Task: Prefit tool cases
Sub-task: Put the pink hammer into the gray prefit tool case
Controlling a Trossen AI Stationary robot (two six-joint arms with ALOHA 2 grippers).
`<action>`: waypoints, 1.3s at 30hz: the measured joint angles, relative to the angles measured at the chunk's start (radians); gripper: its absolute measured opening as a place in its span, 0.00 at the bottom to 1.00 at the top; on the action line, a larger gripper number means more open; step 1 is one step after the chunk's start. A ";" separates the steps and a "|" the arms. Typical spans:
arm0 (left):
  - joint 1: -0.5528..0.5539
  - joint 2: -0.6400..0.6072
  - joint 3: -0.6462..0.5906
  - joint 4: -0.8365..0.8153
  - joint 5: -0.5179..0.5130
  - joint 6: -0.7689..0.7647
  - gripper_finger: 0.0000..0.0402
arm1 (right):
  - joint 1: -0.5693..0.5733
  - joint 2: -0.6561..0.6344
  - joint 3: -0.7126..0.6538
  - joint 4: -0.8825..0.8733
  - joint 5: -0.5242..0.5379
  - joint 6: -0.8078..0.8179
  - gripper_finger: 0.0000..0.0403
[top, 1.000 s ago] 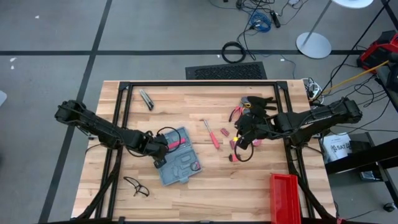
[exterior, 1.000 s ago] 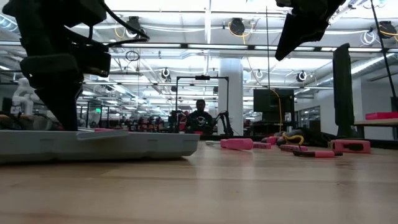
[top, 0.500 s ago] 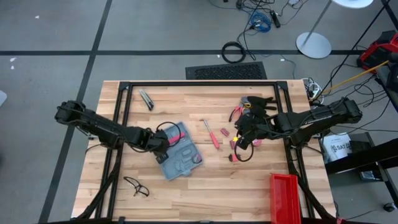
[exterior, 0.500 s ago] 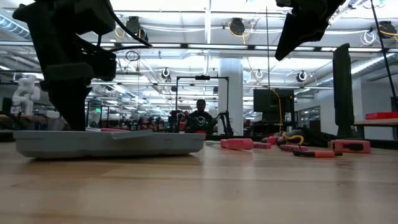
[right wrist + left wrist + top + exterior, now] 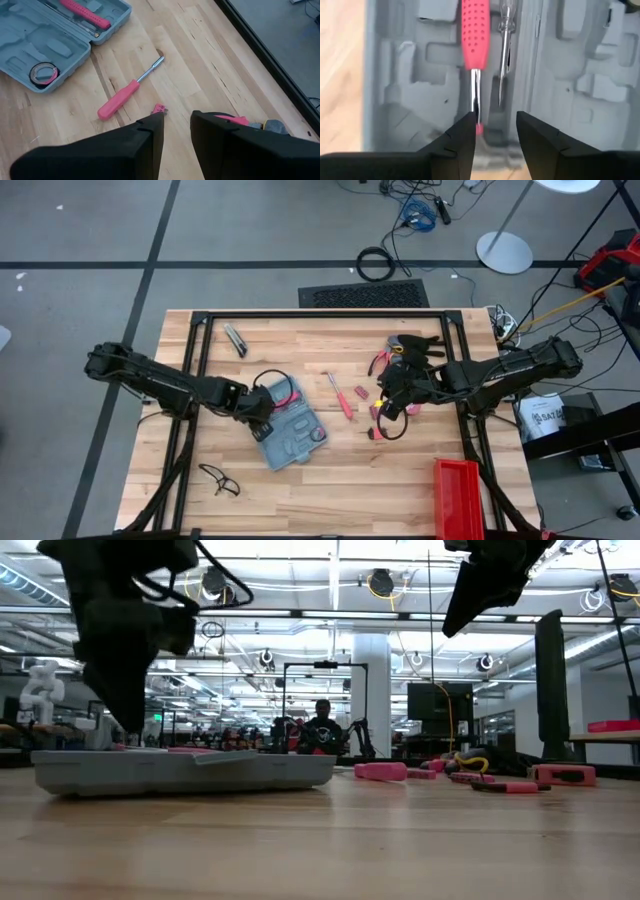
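Observation:
The blue-grey tool case (image 5: 288, 435) lies open and flat on the wooden table, its grey moulded tray up (image 5: 420, 75). A red-handled screwdriver (image 5: 474, 35) and a thin clear-handled one (image 5: 505, 30) rest in tray slots; a tape measure (image 5: 42, 74) sits in another recess. My left gripper (image 5: 495, 132) hangs open just above the case's far left part (image 5: 262, 408), fingers either side of the red screwdriver's tip and clear of it. My right gripper (image 5: 176, 120) waits open, high over the table's right half (image 5: 385, 395), nothing between its fingers.
A loose red-handled screwdriver (image 5: 340, 395) and small red pieces (image 5: 362, 392) lie between the case and my right gripper. More red tools (image 5: 380, 771) lie under the right arm. A red bin (image 5: 458, 498) stands near right, a black wire shape (image 5: 218, 478) near left, a knife (image 5: 236, 340) far left.
My left gripper has risen off the case and drifted a little toward the far edge. The case has slid and turned slightly toward the table's right, still flat on the wood. My right arm has kept still.

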 joint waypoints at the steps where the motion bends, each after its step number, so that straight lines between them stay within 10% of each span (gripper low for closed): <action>1: 0.000 -0.012 0.011 -0.031 0.001 0.000 0.37 | 0.000 0.000 0.000 0.000 0.000 0.000 0.21; 17: 0.000 0.015 -0.020 -0.055 0.064 0.017 0.37 | 0.001 0.000 0.000 0.000 0.000 0.008 0.21; 39: 0.093 0.017 0.060 -0.120 -0.216 0.133 0.37 | 0.001 0.000 0.000 0.000 -0.024 0.027 0.21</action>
